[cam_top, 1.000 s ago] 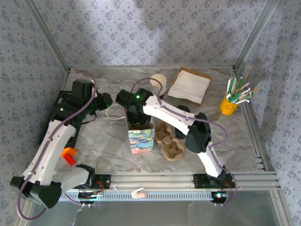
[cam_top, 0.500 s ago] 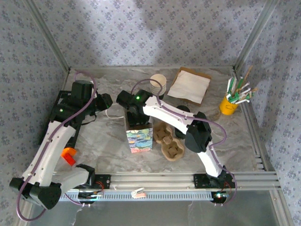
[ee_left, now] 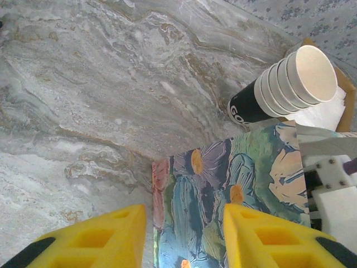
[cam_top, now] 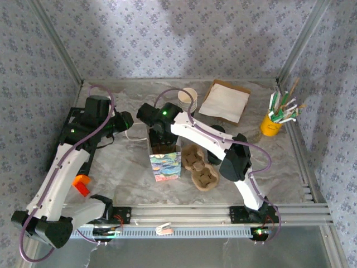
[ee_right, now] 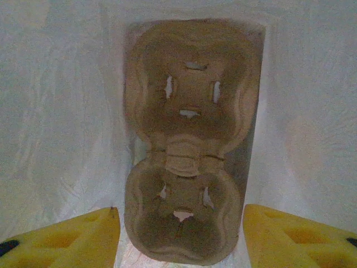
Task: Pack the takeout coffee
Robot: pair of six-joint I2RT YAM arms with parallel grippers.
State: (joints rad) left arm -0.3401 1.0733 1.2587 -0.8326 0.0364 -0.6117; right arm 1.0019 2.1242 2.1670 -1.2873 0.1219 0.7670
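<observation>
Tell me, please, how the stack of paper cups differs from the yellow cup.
The stack of paper cups is pale cups nested in a black one; the yellow cup is single. The stack's top is empty; the yellow cup holds thin sticks. The stack stands behind the floral bag, the yellow cup far right. Both stand upright.

I am watching a grey marbled tabletop (cam_top: 122,162). A flowered paper bag (cam_top: 166,166) is standing at its middle, with pulp cup carriers (cam_top: 199,167) lying just beside it on the right. Stacked paper cups (cam_top: 187,96) and white napkins (cam_top: 225,102) are sitting at the back. A yellow cup (cam_top: 271,125) of sticks is standing at the right and an orange block (cam_top: 81,184) is lying near the left edge.
</observation>
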